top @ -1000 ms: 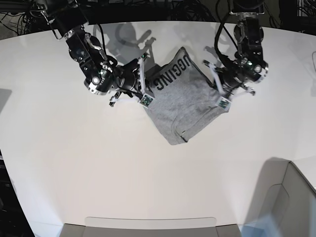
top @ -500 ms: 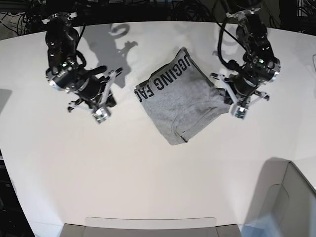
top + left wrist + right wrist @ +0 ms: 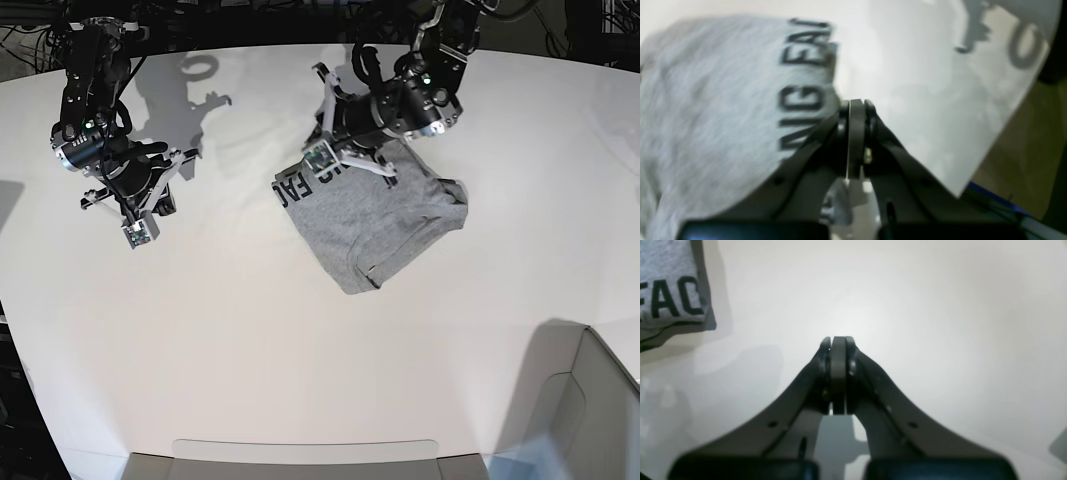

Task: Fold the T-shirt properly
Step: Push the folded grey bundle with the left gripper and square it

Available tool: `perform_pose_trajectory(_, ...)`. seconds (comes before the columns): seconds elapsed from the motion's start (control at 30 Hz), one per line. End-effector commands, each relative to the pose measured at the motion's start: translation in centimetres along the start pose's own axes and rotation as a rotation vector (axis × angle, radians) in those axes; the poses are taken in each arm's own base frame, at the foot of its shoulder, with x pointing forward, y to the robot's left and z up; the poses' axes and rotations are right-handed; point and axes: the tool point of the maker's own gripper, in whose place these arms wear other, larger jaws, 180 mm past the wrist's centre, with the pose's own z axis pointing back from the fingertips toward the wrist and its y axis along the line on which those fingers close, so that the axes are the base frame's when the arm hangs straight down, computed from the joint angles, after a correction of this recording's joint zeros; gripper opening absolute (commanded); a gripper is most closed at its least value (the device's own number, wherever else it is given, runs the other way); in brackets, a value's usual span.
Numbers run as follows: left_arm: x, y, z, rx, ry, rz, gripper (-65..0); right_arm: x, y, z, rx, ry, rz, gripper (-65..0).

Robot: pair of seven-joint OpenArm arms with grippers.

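The heather-grey T-shirt [image 3: 380, 222] lies folded into a compact tilted block on the white table [image 3: 250, 340], its black lettering along the upper left edge. My left gripper [image 3: 321, 158] hangs over that lettered edge, and its arm covers the shirt's top corner. Seen from the left wrist, the left gripper [image 3: 857, 105] is shut and empty, with the T-shirt [image 3: 723, 100] blurred below and to the left. My right gripper [image 3: 140, 228] stands far left of the shirt. It is shut and empty above bare table [image 3: 940, 323] in the right wrist view [image 3: 837, 340], with a T-shirt corner [image 3: 670, 290] at top left.
A grey box [image 3: 590, 400] sits at the lower right corner and a grey tray edge [image 3: 300, 452] runs along the front. Dark cables lie behind the table's far edge. The table's edge [image 3: 977, 166] drops off at the right of the left wrist view.
The left arm swung from the shirt's right side to above its lettered top edge. The right arm pulled away from the shirt toward the far left. The shirt stayed put.
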Motion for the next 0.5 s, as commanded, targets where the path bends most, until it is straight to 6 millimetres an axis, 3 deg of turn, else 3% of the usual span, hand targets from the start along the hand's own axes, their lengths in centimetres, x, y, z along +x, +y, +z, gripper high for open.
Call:
perform_pose_trajectory(0.0,0.8,-0.6,0.1,-0.015,-0.028,-0.032,-65.0,1.0,-0.5,0.4,-0.011,-0.038,0.008,-65.0)
perform_pose_trajectory(0.07,-0.4,-0.9,-0.2,-0.032,0.008,-0.050,-65.0,0.8,-0.5,0.2,-0.009,-0.030,0.004,-65.0)
perform_pose_trajectory(0.13,-1.5,0.1,-0.3,-0.015,0.038,-0.031,-65.0,0.8,-0.5,0.1,-0.007,-0.029,0.003,-65.0)
perform_pose_trajectory(0.47,-8.5,6.5,0.2,0.106,0.204,0.112,-65.0,0.9,-0.2,0.1,-0.001,-0.032,0.003,-65.0)
